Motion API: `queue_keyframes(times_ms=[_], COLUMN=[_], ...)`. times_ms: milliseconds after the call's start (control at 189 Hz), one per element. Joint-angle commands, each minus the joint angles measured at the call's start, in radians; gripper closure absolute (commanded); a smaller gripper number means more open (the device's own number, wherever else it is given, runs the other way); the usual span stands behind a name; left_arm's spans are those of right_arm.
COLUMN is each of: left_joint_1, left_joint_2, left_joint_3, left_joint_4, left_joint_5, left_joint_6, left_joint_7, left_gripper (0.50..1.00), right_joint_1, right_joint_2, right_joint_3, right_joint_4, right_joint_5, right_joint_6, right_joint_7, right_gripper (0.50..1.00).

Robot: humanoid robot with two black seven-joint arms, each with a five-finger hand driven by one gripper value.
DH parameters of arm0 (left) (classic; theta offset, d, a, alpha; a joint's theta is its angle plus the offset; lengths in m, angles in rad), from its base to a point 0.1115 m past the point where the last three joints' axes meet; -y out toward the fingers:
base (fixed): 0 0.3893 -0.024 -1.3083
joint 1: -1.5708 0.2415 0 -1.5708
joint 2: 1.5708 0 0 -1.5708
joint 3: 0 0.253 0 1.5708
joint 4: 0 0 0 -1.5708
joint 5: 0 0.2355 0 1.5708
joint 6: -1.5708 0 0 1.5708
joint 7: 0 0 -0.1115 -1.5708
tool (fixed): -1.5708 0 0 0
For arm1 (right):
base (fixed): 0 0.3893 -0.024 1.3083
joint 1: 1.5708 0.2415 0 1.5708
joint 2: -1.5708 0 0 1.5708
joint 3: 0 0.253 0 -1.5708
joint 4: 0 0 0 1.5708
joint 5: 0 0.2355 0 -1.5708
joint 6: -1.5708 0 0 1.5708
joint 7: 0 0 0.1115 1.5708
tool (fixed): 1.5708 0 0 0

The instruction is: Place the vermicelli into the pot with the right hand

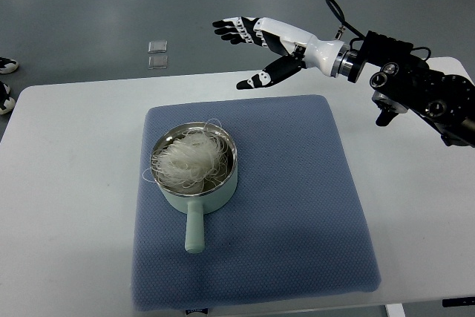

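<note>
On the white table (67, 183), blue mat (297, 206) under vermicelli-filled pot (197, 183)

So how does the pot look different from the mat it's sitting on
The pot is pale mint green, round, with a shiny metal inside; the mat is dull blue, square and textured. The pot stands up and holds white vermicelli; the mat lies flat and carries only the pot. Both rest on the white table.

The pot (196, 176) alone stands on the blue mat (297, 206); room lies open all around it.
</note>
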Motion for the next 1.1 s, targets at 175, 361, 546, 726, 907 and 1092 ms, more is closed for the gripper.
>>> queue_keyframes(times_ms=[175,361,546,726,907,1092], left_joint_1=[0.000,0.000,0.000,0.000,0.000,0.000], left_joint_2=[0.000,0.000,0.000,0.000,0.000,0.000], left_joint_3=[-0.001,0.000,0.000,0.000,0.000,0.000], left_joint_4=[0.000,0.000,0.000,0.000,0.000,0.000], left_joint_5=[0.000,0.000,0.000,0.000,0.000,0.001], left_joint_6=[0.000,0.000,0.000,0.000,0.000,0.000], left_joint_7=[0.000,0.000,0.000,0.000,0.000,0.000], left_gripper=[0.500,0.500,0.500,0.500,0.500,0.500], right_joint_1=[-0.053,-0.111,-0.119,-0.134,-0.138,-0.145], right_joint_2=[-0.007,0.009,0.001,-0.011,0.001,0.007], right_joint_3=[0.031,0.031,0.022,0.033,0.048,0.087], right_joint_4=[-0.064,-0.089,-0.132,-0.164,-0.215,-0.216], right_joint_5=[0.375,0.519,0.542,0.548,0.548,0.548], right_joint_6=[-0.007,-0.002,-0.010,-0.011,-0.011,-0.001], right_joint_7=[-0.205,-0.242,-0.244,-0.233,-0.210,-0.207], right_gripper=[0.574,0.574,0.574,0.574,0.572,0.572])
